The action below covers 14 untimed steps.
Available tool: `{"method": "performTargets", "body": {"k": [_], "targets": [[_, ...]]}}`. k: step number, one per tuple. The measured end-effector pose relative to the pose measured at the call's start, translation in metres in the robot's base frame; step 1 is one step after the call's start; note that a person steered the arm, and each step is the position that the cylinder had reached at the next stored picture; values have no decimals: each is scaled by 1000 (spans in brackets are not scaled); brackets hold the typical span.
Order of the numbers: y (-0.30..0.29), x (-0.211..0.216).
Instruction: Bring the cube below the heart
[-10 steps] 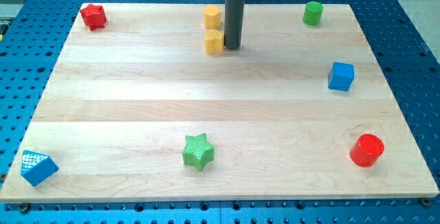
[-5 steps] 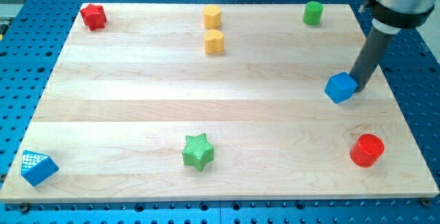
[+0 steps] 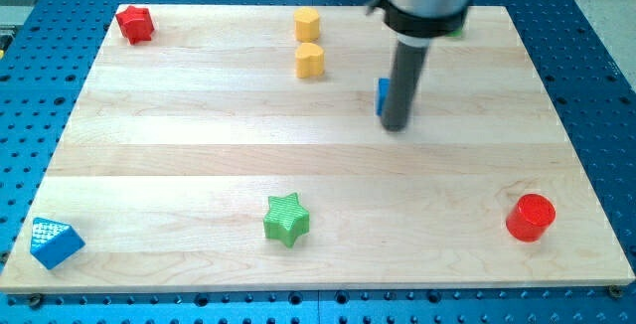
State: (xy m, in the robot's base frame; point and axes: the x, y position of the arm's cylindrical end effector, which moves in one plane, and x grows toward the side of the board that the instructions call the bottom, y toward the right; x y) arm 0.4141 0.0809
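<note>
The wooden table holds scattered blocks. The arm ends in a plain rod, so there are no jaws to spread or press. My tip stands right of centre, hiding most of the blue cube, which shows only as a sliver at the rod's 9 o'clock. The yellow heart lies at the cube's 10 o'clock, nearby. To do this well, I judge the push should run toward 9 o'clock, stopping at the heart's 6 o'clock.
</note>
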Motion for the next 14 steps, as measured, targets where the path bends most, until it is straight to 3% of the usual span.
{"method": "performTargets", "body": {"k": [2,5,8,9,14], "targets": [[54,-2],[59,-30],[-14,-30],[9,-35],[-44,-39]]}}
